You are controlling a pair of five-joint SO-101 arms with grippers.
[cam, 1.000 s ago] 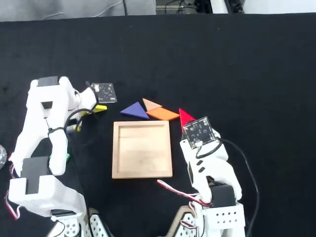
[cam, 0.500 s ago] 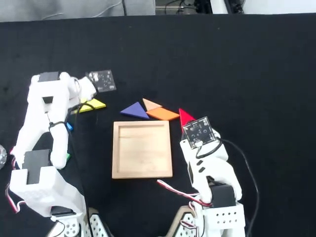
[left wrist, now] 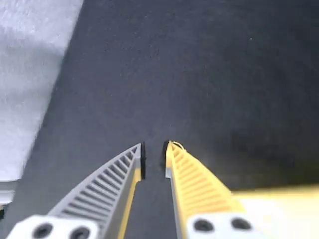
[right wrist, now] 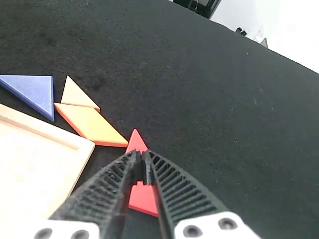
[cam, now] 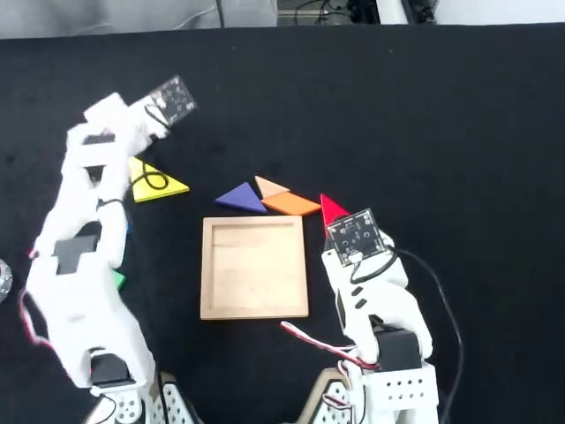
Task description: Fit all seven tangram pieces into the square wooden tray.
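Note:
The square wooden tray (cam: 210, 265) lies with nothing in it in the middle of the black table. Just beyond its far edge lie a blue triangle (cam: 241, 197), a tan triangle (cam: 269, 186), an orange parallelogram (cam: 291, 204) and a red triangle (cam: 332, 208). A yellow triangle (cam: 157, 183) lies further left, beside the left arm (cam: 88, 177). A small blue piece (cam: 129, 226) and a green piece (cam: 118, 281) peek out from behind that arm. My left gripper (left wrist: 154, 148) is raised over bare table, its fingers nearly together and holding nothing. My right gripper (right wrist: 141, 153) is shut just above the red triangle (right wrist: 142, 199).
A pale cloth (left wrist: 30, 74) borders the table's far left edge. Cables and dark gear (cam: 353, 11) sit beyond the far edge. A small round object (cam: 3, 276) lies at the left border. Open black table stretches to the right and far side.
The left arm has lifted and swung toward the far left, uncovering the yellow triangle, which now lies slightly further left. The right arm has stayed still.

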